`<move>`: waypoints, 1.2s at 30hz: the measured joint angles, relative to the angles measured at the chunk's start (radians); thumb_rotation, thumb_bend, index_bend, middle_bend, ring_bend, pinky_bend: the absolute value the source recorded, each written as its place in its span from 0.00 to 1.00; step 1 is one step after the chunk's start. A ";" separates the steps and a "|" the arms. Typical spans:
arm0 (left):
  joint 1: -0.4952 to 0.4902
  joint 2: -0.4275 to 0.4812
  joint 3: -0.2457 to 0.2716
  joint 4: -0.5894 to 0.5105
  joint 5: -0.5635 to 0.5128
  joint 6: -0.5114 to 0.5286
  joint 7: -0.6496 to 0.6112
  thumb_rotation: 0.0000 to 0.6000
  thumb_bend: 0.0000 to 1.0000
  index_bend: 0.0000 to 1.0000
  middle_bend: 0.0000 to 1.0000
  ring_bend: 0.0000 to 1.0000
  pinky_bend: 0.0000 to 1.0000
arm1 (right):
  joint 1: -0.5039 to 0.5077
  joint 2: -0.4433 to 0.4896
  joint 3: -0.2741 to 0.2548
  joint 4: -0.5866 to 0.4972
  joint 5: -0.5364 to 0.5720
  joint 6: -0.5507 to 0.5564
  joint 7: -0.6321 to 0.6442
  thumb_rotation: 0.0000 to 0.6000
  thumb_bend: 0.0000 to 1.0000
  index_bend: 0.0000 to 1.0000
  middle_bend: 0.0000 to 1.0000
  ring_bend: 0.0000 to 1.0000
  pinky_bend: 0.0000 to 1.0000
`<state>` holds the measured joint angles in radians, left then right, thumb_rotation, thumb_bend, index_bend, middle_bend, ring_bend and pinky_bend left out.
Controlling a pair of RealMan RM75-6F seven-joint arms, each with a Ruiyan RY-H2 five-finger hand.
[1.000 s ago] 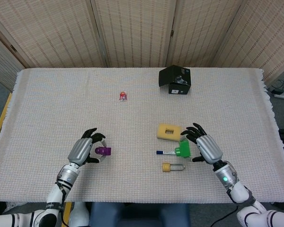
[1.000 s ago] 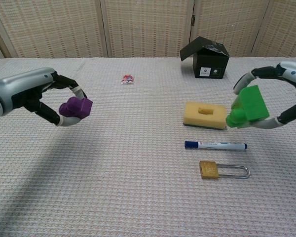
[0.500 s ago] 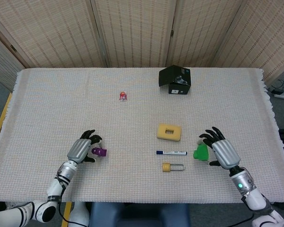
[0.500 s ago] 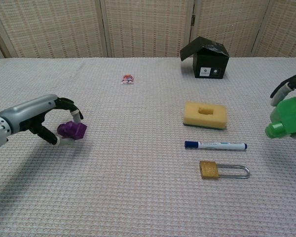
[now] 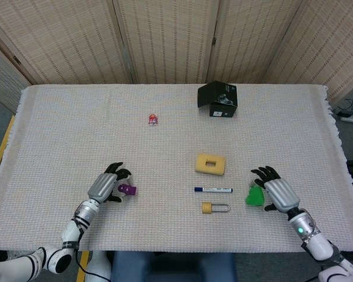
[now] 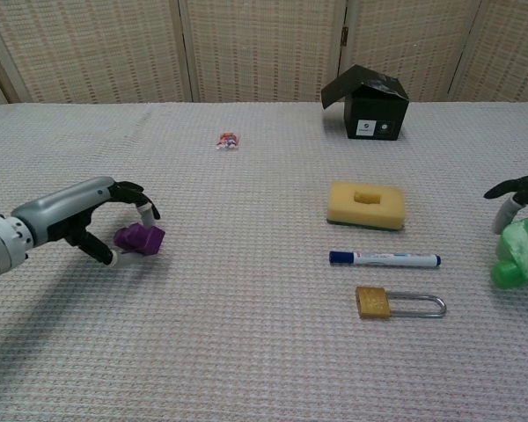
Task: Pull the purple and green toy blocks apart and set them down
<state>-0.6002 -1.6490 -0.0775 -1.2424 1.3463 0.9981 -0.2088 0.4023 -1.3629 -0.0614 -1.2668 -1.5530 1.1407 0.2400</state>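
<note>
Bright, even indoor light; soft shadows (faint beneath the arms); both views sharp, without glare.

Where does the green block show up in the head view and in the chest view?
Head view: the green block sits lower right, at the right hand, right of the blue marker.
Chest view: the green block is at the far right edge, right of the same marker.
Shared landmark: the brass padlock just below the marker.

Each robot hand [image 5: 105, 188] [image 5: 279, 195] cups one separated block.
</note>
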 measured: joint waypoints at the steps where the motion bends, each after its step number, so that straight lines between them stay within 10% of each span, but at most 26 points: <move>1: -0.001 0.004 0.002 -0.003 0.002 -0.006 -0.002 1.00 0.36 0.38 0.23 0.00 0.00 | 0.003 0.009 -0.003 -0.007 0.000 -0.010 -0.003 1.00 0.25 0.00 0.00 0.00 0.00; 12: -0.001 0.041 0.004 -0.052 -0.007 -0.039 0.025 1.00 0.35 0.00 0.07 0.00 0.00 | -0.010 0.084 -0.016 -0.081 -0.027 0.025 0.002 1.00 0.25 0.00 0.00 0.00 0.00; 19: 0.015 0.114 0.005 -0.130 0.021 0.014 0.066 1.00 0.35 0.00 0.00 0.00 0.00 | -0.051 0.147 -0.017 -0.136 -0.055 0.129 0.002 1.00 0.25 0.00 0.00 0.00 0.00; 36: 0.379 0.341 0.127 -0.197 0.159 0.572 0.320 1.00 0.36 0.00 0.00 0.00 0.00 | -0.284 0.200 0.051 -0.317 0.047 0.454 -0.377 1.00 0.25 0.00 0.00 0.00 0.00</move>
<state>-0.2208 -1.3078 0.0497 -1.4396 1.5055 1.5701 0.1112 0.1183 -1.1634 -0.0108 -1.5836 -1.5057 1.5945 -0.1373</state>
